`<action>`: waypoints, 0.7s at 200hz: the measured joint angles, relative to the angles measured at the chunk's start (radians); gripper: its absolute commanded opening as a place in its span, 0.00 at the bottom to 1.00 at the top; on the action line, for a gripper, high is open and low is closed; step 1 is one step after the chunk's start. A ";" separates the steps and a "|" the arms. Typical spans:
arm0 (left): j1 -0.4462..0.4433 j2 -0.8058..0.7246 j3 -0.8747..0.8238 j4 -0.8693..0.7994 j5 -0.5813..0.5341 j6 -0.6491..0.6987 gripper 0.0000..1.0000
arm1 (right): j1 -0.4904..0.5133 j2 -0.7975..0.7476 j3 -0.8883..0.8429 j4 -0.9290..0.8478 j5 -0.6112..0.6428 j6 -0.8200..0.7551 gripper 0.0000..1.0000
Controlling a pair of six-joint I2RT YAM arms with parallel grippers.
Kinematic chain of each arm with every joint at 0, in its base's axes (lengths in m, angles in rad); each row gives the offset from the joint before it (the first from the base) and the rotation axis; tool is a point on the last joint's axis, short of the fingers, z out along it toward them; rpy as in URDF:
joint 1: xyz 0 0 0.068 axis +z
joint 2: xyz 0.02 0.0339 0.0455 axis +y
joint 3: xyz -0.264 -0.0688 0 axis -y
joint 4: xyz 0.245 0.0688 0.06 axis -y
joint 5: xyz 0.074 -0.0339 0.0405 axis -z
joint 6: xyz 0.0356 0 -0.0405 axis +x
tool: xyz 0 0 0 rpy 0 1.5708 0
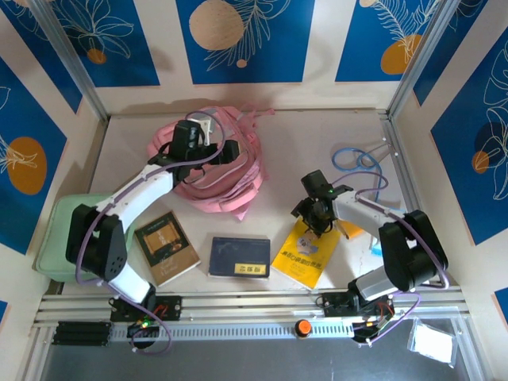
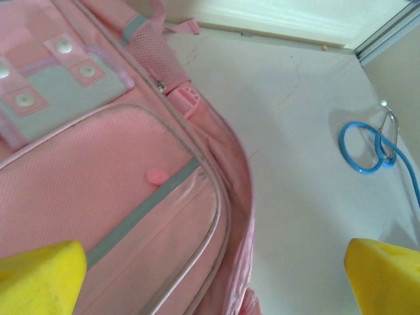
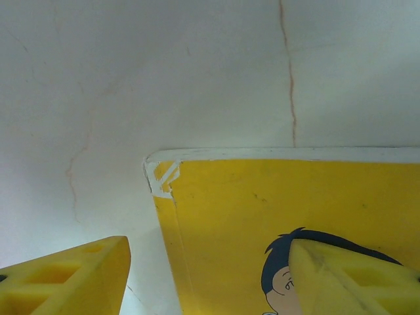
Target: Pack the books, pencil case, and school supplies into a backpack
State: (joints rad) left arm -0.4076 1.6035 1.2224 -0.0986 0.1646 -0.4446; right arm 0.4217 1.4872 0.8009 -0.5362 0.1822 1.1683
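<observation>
The pink backpack (image 1: pixel 216 171) lies at the back middle of the table. My left gripper (image 1: pixel 226 151) hovers over its right edge, open wide (image 2: pixel 213 279), with the front pocket's grey piping and the table beneath. Along the front lie three books: brown (image 1: pixel 165 248), dark navy (image 1: pixel 240 256) and yellow with a cartoon boy (image 1: pixel 305 255). My right gripper (image 1: pixel 311 221) is open low over the yellow book's (image 3: pixel 262 223) far corner (image 3: pixel 210 275), one finger beside the book's edge, the other over the cover. A small tan-orange thing (image 1: pixel 352 231) that looks like the pencil case peeks from under my right forearm.
A blue stethoscope (image 1: pixel 357 159) coils on the table right of the backpack, also seen in the left wrist view (image 2: pixel 367 147). A pale green tray (image 1: pixel 55 234) sits at the left edge. A small light-blue item (image 1: pixel 376 248) lies by the right arm.
</observation>
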 measured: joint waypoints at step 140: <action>-0.109 0.218 0.129 0.001 0.202 -0.038 0.99 | -0.110 0.459 0.472 0.249 -0.119 -0.254 0.57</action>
State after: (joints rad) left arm -0.5171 1.8214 1.3514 -0.0978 0.3668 -0.4824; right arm 0.3119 1.9461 1.2732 -0.2871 0.0628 0.9138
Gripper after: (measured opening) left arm 0.994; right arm 0.567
